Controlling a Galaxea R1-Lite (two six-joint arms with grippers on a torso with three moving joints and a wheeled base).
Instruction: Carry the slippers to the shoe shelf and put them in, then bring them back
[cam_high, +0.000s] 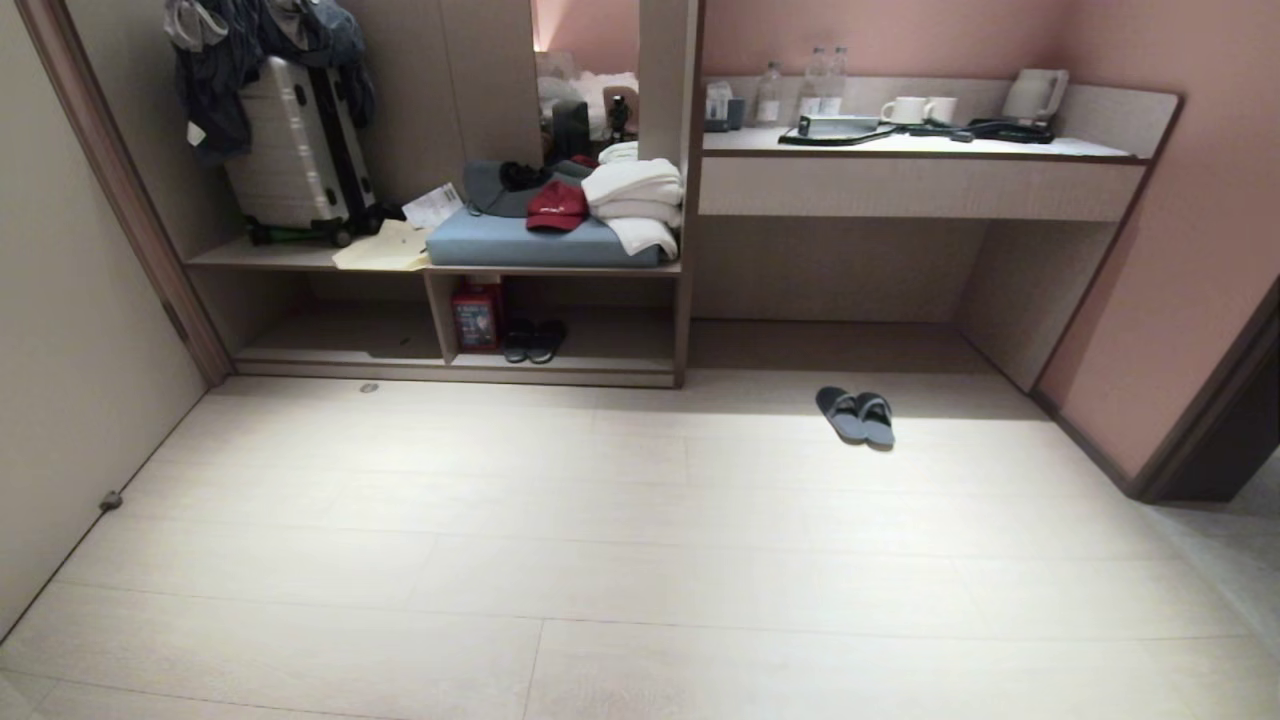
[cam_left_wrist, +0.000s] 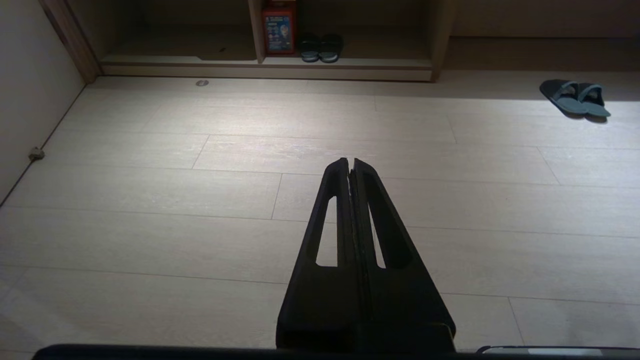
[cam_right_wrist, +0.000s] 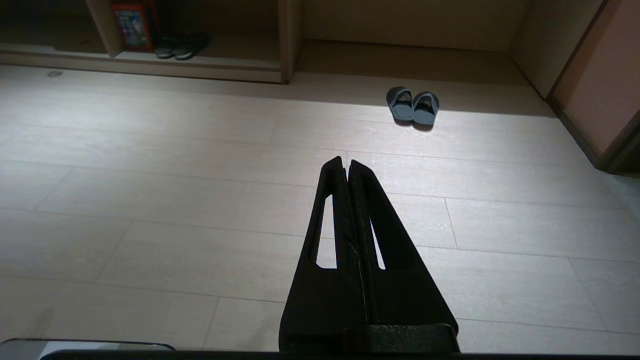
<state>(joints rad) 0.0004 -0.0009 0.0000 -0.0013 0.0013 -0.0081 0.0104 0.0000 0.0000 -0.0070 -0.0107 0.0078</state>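
Suitcase (cam_high: 295, 150): silver, standing on the upper ledge at far left, clothes draped over its top
Shoe shelf (cam_high: 455, 372): low cubby unit under that ledge, split by a vertical divider; left bay holds nothing visible
Red box (cam_high: 476, 313): in the right bay, against the divider
Black slippers (cam_high: 533, 340): paired just beside the red box, in the same bay
Left end effector (cam_left_wrist: 350, 162): clenched, fingers pressed together, empty, above bare floor
Right end effector (cam_right_wrist: 345, 162): clenched, holding nothing, above the floor
Slippers (cam_high: 856, 414): grey-blue pair side by side and touching on the floor (cam_high: 600, 560), right of the shelf, before the recess under the tabletop (cam_high: 900, 148)
Path: open floorboards between slippers and shelf
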